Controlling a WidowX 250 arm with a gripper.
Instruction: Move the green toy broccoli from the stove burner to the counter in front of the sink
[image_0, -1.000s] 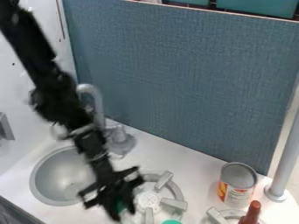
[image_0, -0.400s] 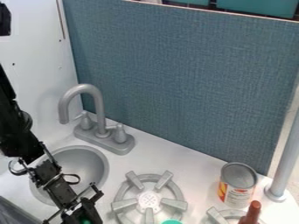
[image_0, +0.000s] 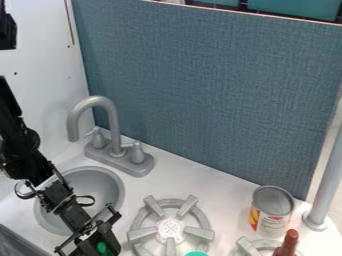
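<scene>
White counter (image_0: 224, 200), blue panel (image_0: 214, 100) along back edge, green thing (image_0: 102, 248) clasped within black gripper (image_0: 100, 244), near sink (image_0: 100, 187).

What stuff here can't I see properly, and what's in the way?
All in the camera view:
- The green thing in the gripper: partly covered by dark gripper parts, so its shape is a puzzle.
- The sink: partly behind the arm.
- The other green thing, the reddish-brown thing and the right-hand burner: cut off by the bottom edge.
</scene>
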